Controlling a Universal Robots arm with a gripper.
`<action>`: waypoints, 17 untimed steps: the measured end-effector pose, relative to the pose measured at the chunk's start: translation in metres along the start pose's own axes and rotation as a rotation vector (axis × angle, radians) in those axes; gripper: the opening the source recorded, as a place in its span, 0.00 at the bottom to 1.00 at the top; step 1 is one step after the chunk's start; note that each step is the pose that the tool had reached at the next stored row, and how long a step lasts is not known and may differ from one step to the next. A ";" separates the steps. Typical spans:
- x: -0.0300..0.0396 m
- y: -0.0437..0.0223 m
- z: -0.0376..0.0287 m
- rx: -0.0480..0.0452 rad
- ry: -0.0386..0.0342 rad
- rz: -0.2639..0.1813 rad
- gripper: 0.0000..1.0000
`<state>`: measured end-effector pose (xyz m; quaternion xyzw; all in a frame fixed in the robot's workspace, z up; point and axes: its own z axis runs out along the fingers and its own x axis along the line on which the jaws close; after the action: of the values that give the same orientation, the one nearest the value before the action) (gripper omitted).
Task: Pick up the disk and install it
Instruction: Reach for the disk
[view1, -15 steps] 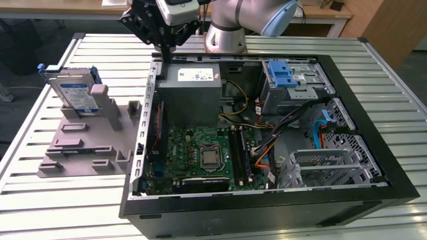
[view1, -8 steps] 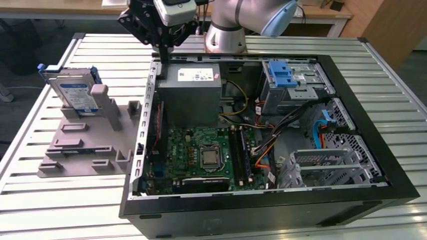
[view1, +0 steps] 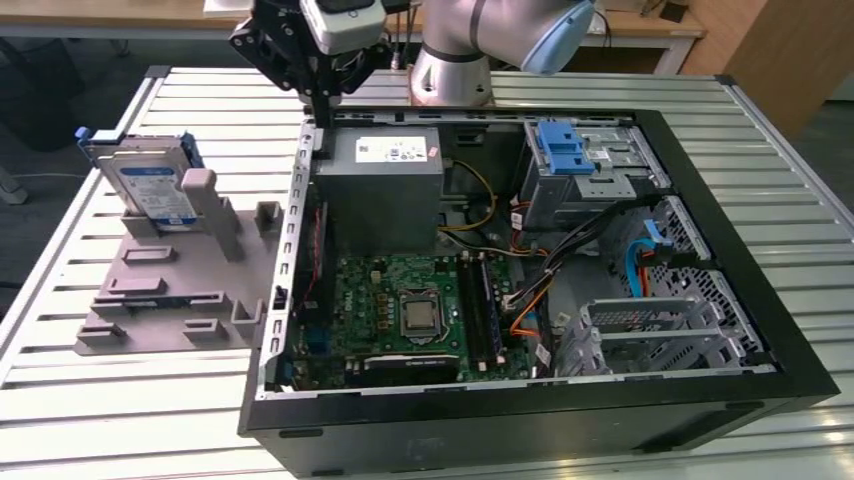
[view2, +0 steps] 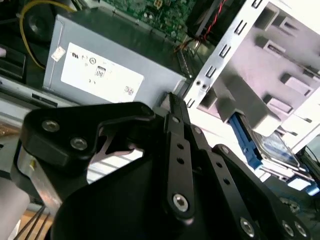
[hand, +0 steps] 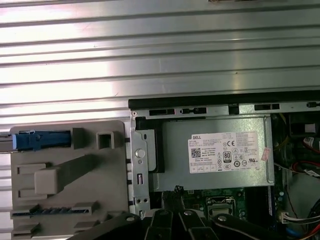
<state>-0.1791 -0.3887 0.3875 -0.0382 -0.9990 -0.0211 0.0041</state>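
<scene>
Hovering: gripper (view1: 322, 112), fingers together and empty, over the computer case's (view1: 754, 260) rear edge by the power supply (view1: 378, 195) | disk (view1: 150, 188) upright in grey holder (view1: 174, 290), near the table's (view1: 120, 420) edge on the exterior view's left, well apart from gripper | progress: pick-up and install both not yet done.

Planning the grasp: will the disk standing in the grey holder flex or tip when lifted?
The disk, cased in silver metal, is probably stiff and dense. Standing on edge in the grey holder, it could tip if nudged.
</scene>
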 end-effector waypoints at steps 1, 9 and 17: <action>0.0002 0.0000 0.0000 0.0003 0.0018 0.000 0.11; 0.0017 -0.0001 0.0007 0.0011 0.0126 0.001 0.11; 0.0057 0.0001 0.0013 0.0016 0.0187 0.001 0.11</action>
<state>-0.1848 -0.3881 0.3862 -0.0385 -0.9990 -0.0207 0.0134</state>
